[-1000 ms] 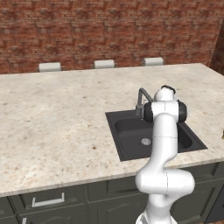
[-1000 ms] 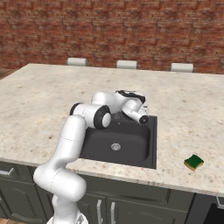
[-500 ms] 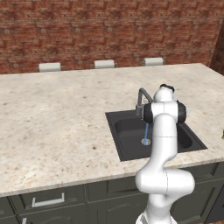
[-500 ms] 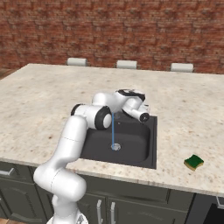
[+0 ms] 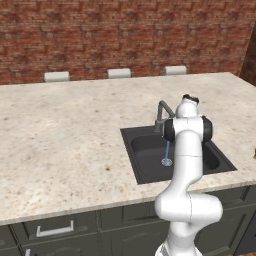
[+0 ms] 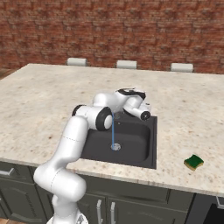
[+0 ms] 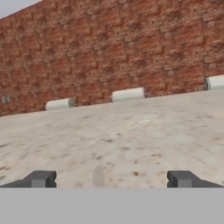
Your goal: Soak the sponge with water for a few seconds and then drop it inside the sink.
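Two dark fingertips (image 7: 40, 179) of your gripper (image 7: 112, 179) stand spread wide apart with nothing between them, looking across the speckled counter (image 7: 131, 135) toward the brick wall (image 7: 109, 48). Take the sink (image 6: 151, 144) as your landmark: the water (image 6: 114, 131) runs straight down into its drain, and the sponge (image 6: 194, 162) lies on the counter to its right, well apart from it.

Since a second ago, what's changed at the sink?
Water now runs from the faucet into the sink; a second ago none was flowing. The arm's hand has barely shifted near the faucet, jaws open and holding nothing. The sponge lies where it was on the counter, right of the sink.
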Robot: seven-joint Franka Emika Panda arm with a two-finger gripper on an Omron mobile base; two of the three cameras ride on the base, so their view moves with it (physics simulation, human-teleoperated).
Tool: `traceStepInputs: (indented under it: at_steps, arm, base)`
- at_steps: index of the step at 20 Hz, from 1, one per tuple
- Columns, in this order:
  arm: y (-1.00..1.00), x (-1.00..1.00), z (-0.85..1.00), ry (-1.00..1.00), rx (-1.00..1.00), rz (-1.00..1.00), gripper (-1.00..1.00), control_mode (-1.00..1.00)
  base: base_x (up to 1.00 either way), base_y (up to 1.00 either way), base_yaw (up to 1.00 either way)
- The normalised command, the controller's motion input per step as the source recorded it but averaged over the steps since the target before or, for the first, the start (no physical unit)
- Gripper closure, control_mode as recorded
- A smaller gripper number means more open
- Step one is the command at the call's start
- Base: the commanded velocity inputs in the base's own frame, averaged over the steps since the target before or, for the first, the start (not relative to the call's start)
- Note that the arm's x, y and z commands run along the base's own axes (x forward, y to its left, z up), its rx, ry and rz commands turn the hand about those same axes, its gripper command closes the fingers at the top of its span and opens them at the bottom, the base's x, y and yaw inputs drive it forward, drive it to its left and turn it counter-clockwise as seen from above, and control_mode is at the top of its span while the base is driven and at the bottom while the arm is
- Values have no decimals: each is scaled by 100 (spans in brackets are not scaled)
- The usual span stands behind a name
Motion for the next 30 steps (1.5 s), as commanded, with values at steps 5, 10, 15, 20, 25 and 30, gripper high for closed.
traceStepInputs:
  at_steps: [5,10,15,20,25,30]
  arm:
    - [-25,0,19,0,5,0,-100,-100]
    - [-25,0,34,0,7,0,-100,-100]
    - [-10,-15,36,0,3,0,-100,-100]
    - [0,-50,26,0,0,1,-100,-100]
    - [0,-73,9,0,0,2,-100,-100]
    - [-10,-66,9,0,0,0,-100,-100]
  base:
    - [0,0,0]
    - [0,0,0]
    - [0,0,0]
    - [0,0,0]
    - [0,0,0]
    - [0,0,0]
